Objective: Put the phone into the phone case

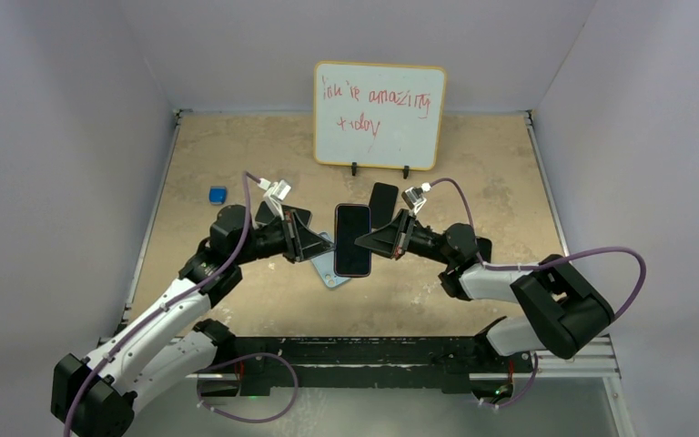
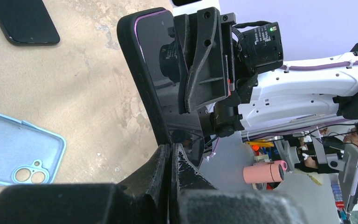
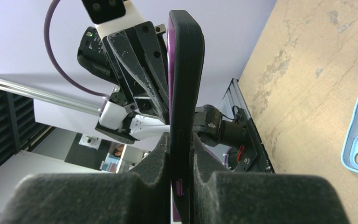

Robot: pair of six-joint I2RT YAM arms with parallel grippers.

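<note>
From above, the raised phone (image 1: 352, 239) hides part of the light blue phone case (image 1: 330, 274) on the table (image 1: 473, 273) beneath it; my right gripper (image 3: 182, 140) clamps one long edge, while the left gripper (image 2: 170, 150) sits pinched closed at the opposite edge, tips possibly touching it, hard to tell.

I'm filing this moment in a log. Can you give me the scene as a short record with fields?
phone: held off the table
right fingers: shut on one phone edge
left fingers: shut, tips at the opposite edge
case: flat on the table, inside up, empty
progress: phone not yet in case
</note>
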